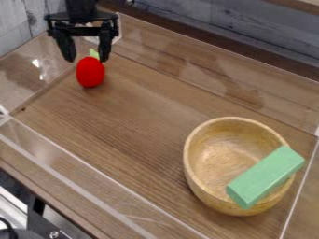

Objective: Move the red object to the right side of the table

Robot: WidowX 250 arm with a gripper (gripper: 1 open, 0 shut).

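The red object (90, 72), a small glossy strawberry-shaped toy with a bit of green at its top, lies at the far left of the brown wood-grain table (137, 131). My gripper (85, 51) hangs right above and slightly behind it, pointing down, its two black fingers (62, 49) spread wide on either side of the toy's top. The gripper is open and holds nothing. I cannot tell whether the fingers touch the toy.
A wooden bowl (214, 149) stands at the front right with a green rectangular block (266, 175) leaning on its rim. Low clear acrylic walls (50, 149) border the table on all sides.
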